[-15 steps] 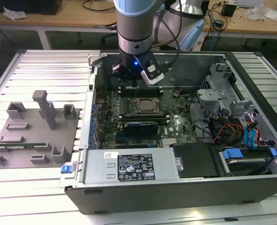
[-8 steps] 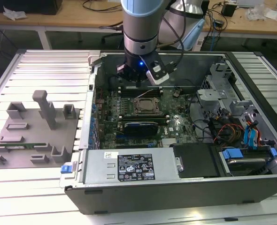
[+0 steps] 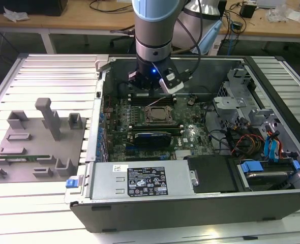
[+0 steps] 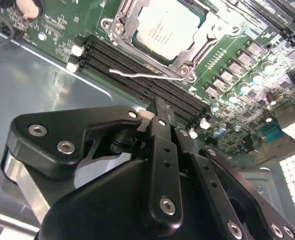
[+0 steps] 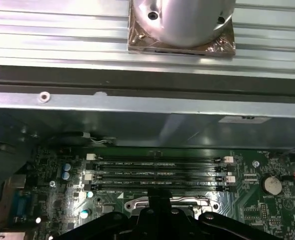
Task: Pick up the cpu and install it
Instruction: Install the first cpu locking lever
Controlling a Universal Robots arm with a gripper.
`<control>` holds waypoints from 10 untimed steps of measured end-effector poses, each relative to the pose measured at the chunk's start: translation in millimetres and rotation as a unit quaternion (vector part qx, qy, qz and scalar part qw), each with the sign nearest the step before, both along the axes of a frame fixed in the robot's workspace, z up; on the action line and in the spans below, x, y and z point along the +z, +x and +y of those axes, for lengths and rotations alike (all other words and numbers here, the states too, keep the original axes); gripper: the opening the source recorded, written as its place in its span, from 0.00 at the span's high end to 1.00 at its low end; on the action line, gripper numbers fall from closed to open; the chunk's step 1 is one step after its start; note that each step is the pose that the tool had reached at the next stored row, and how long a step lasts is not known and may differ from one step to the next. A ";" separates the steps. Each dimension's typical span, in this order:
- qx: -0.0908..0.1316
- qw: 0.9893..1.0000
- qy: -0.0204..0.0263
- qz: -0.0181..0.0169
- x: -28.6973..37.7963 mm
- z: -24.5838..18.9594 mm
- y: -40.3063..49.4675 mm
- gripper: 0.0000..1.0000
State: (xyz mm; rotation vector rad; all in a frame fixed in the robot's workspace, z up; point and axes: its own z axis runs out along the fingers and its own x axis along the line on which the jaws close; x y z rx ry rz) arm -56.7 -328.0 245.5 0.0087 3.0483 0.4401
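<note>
The cpu [image 4: 166,26], a flat square chip with a silvery top, lies inside the dark metal-framed socket [image 4: 121,20] on the green motherboard [image 4: 237,75]. In the exterior view the socket [image 3: 157,115] sits mid-board inside the open computer case. My gripper [image 4: 157,107] hangs above the black memory slots [image 4: 137,82] just beside the socket, with its fingers closed together and nothing between them. A thin wire lever [image 4: 142,76] reaches from the socket's corner out over the memory slots. The first wrist view shows the gripper [image 5: 155,201] over the socket frame, with the memory slots [image 5: 157,172] beyond it.
A grey fixture plate [image 3: 35,147] with upright posts and a long green memory stick [image 3: 20,158] lies at the exterior view's left. The power supply [image 3: 140,180] fills the case's near side. Drive bays and cables [image 3: 257,142] crowd the exterior view's right.
</note>
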 end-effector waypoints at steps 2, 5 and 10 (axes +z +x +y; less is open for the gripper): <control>-0.025 1.000 0.000 0.000 -2.9 0.0 0.0 0.89; -0.060 0.998 0.000 0.000 -7.3 0.0 0.0 0.89; -0.101 0.995 -0.002 0.000 -11.4 0.0 0.3 0.89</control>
